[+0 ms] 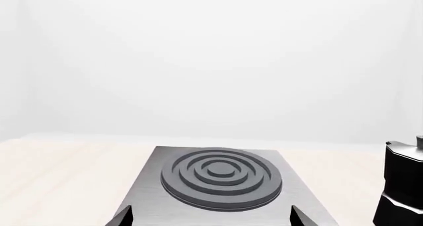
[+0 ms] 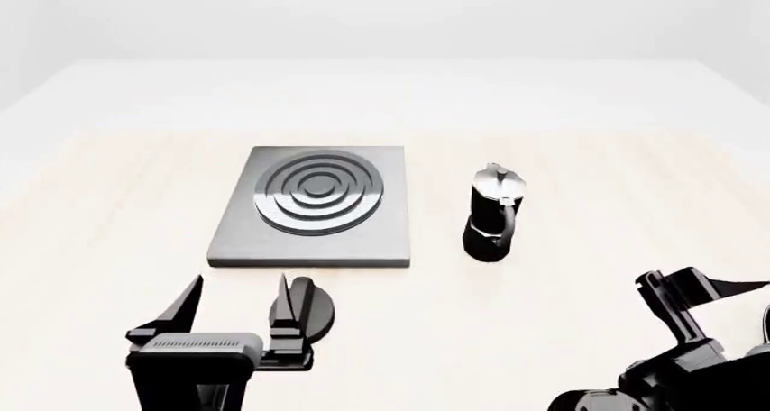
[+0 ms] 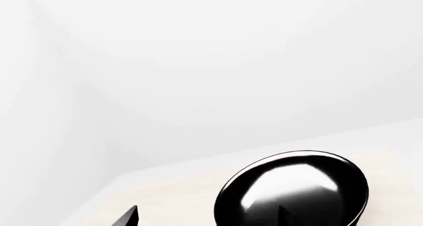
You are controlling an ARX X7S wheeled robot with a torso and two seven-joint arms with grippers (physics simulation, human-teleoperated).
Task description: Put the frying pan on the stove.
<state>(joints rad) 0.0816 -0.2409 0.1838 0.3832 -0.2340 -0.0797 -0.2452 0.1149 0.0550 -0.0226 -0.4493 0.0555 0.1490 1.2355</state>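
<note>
claws low before stove (image 2: 316, 205), left claw (image 2: 236, 307) spread, frying pan (image 3: 294, 191) by right

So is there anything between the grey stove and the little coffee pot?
No, only bare pale wooden tabletop lies between the flat grey metal stove and the small black-and-silver moka pot, seen in the head view.

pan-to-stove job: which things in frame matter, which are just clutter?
Part of the job:
- frying pan, seen best from the right wrist, empty
- stove, burner rings bare
- right claw, open, close to the pan

Just lying about:
- moka pot, upright, to the right of the stove
- round black knob, near the left claw, which is open
</note>
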